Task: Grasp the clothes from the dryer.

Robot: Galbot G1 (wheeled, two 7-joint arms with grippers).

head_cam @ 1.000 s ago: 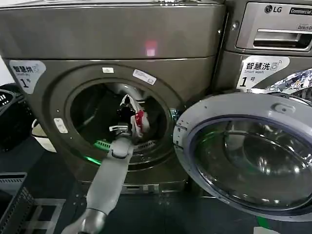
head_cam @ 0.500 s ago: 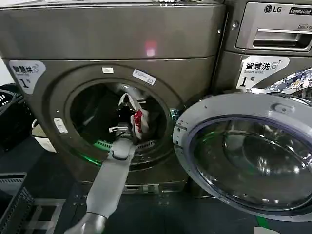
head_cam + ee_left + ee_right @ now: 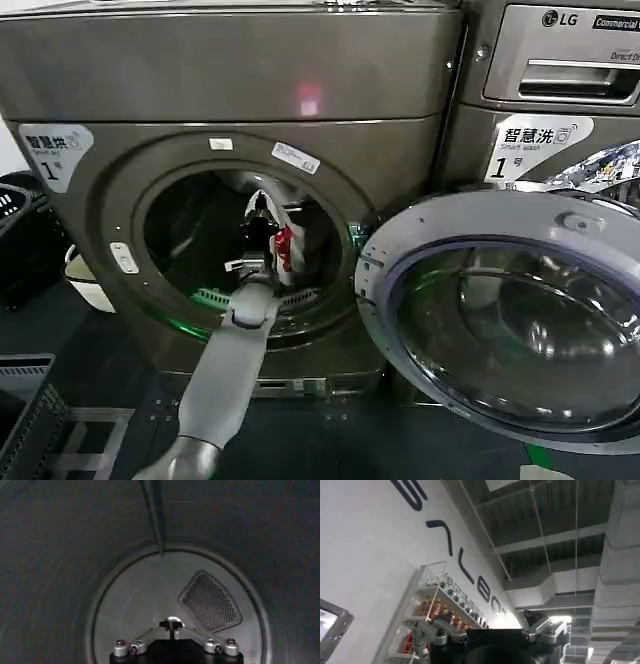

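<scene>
Reaching through the round porthole of the dryer [image 3: 90, 210], the left arm extends from the lower part of the head view into the drum, its left gripper [image 3: 262, 222] well inside the opening. The clothes [image 3: 281, 238], white with a patch of red, sit at that gripper, bunched against it; whether the jaws are clamped on the fabric cannot be told from the head view. The left wrist view gives the drum's interior instead: dark curved wall, pale rear plate, perforated vent [image 3: 209, 602], and the fingertips drawn together to a point. No cloth is visible there. To the right, the dryer door [image 3: 505, 315] stands swung open, with the LG machine [image 3: 560, 70] behind it. The right gripper [image 3: 492, 632], seen from its own wrist camera, points up toward a ceiling and shelving, jaws spread wide, holding nothing.
</scene>
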